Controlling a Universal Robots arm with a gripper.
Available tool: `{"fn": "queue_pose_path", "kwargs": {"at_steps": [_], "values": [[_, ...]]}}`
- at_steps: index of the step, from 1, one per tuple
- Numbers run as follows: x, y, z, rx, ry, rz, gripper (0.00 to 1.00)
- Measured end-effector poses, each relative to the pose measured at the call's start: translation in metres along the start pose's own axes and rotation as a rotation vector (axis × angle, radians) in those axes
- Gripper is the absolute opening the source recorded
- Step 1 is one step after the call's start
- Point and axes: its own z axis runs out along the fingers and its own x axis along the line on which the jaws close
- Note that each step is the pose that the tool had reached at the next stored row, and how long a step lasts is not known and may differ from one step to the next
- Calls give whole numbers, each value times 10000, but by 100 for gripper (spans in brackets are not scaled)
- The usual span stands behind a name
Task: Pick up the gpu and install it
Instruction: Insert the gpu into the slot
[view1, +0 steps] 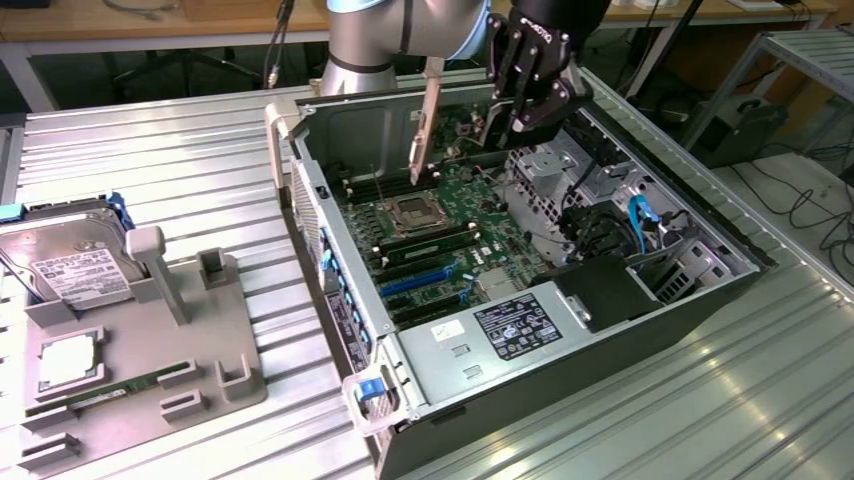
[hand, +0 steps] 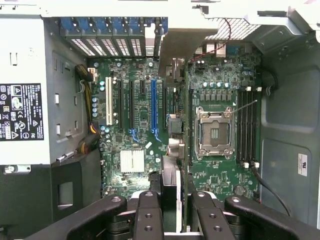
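The gpu (view1: 429, 125) hangs on edge above the open computer case (view1: 694, 290), its pale metal bracket strip pointing down toward the motherboard (view1: 441, 235). My gripper (view1: 518, 120) is shut on the card's dark end, over the case's back half. In the wrist view the gpu (hand: 176, 55) runs edge-on from between my fingers (hand: 150, 215) up to its bracket. It hovers over the motherboard between the blue expansion slot (hand: 154, 105) and the CPU socket (hand: 214, 132). The card is clear of the board.
A grey fixture (view1: 200, 340) at the exterior view's left holds a silver hard drive (view1: 74, 265), a CPU (view1: 67, 360) and a green memory stick (view1: 120, 392). Inside the case sit the power supply (view1: 514, 325), drive cage and blue cables (view1: 641, 220).
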Motion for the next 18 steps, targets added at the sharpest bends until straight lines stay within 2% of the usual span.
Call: {"fn": "queue_pose_path", "kwargs": {"at_steps": [14, 18], "values": [[3, -2, 66, -1, -75, -2, 27], [5, -2, 92, -1, -113, -3, 27]]}}
